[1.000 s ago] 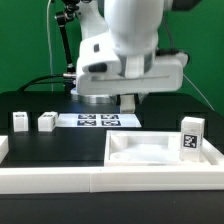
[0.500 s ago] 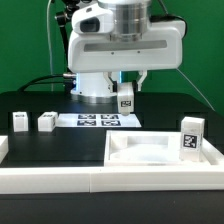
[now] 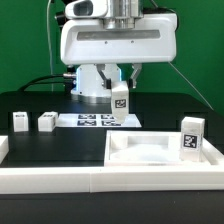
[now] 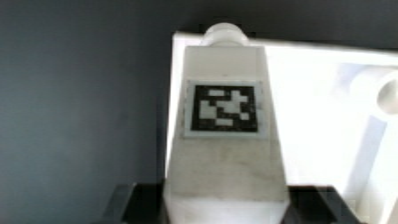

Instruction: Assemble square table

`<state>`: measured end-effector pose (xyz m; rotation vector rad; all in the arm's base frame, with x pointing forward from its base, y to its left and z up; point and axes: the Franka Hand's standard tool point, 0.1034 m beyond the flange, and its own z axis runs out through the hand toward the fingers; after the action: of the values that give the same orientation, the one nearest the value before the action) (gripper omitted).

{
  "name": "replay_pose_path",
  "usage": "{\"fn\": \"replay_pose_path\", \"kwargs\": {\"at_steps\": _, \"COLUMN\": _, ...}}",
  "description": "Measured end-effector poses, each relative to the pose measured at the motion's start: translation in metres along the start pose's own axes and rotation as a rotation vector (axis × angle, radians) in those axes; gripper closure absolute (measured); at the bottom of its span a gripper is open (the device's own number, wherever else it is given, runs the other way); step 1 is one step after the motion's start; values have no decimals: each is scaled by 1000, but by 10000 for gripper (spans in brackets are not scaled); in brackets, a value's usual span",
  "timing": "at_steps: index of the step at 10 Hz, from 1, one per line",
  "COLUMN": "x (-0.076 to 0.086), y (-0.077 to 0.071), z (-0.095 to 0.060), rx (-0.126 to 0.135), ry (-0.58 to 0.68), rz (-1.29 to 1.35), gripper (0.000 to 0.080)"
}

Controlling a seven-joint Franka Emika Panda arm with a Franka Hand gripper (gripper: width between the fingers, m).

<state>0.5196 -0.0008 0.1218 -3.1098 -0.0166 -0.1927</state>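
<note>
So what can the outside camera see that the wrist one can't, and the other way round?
Only the exterior view shows two loose legs, the marker board and a fourth leg at its right. Only the wrist view shows the tag on the held leg clearly enough to make out its pattern. Both show the gripper shut on the held leg, and the tabletop.

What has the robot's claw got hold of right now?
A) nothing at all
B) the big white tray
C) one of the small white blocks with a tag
C: the gripper is shut on a small tagged leg, held in the air.
</note>
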Motion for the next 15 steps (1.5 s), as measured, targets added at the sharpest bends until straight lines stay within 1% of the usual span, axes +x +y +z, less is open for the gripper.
{"fn": "replay_pose_path", "kwargs": {"at_steps": 1, "x": -1, "y": 2, "z": 2, "rx": -12, "ry": 51, "rz": -1, "gripper": 509}}
{"fn": "replay_pose_path", "kwargs": {"at_steps": 2, "x": 1, "y": 5, "z": 2, "rx": -28, "ry": 127, "rz": -6, "gripper": 509}}
{"fn": "replay_pose_path", "kwargs": {"at_steps": 3, "x": 0, "y": 7, "z": 2, "rx": -37, "ry": 161, "rz": -11, "gripper": 509}}
{"fn": "replay_pose_path", "kwargs": {"at_steps": 4, "x": 5, "y": 9, "z": 1, "rx": -42, "ry": 179, "rz": -16, "gripper": 509}}
{"fn": "replay_pose_path", "kwargs": {"at_steps": 5, "x": 12, "y": 8, "z": -3, "rx": -36, "ry": 166, "rz": -16, "gripper": 509}}
{"fn": "replay_pose_path", "kwargs": {"at_steps": 6, "x": 28, "y": 7, "z": -11, "rx": -30, "ry": 165, "rz": -17, "gripper": 509}}
{"fn": "replay_pose_path", "kwargs": {"at_steps": 7, "x": 33, "y": 7, "z": -13, "rx": -31, "ry": 176, "rz": -18, "gripper": 509}}
{"fn": "replay_pose_path", "kwargs": {"at_steps": 8, "x": 29, "y": 7, "z": -10, "rx": -31, "ry": 167, "rz": -18, "gripper": 509}}
{"fn": "replay_pose_path", "kwargs": {"at_steps": 11, "x": 28, "y": 7, "z": -8, "rx": -32, "ry": 164, "rz": -19, "gripper": 509}}
{"fn": "replay_pose_path", "kwargs": {"at_steps": 12, "x": 31, "y": 9, "z": -4, "rx": -36, "ry": 161, "rz": -34, "gripper": 509}}
{"fn": "replay_pose_path", "kwargs": {"at_steps": 15, "x": 58, "y": 9, "z": -6, "rx": -44, "ry": 201, "rz": -38, "gripper": 509}}
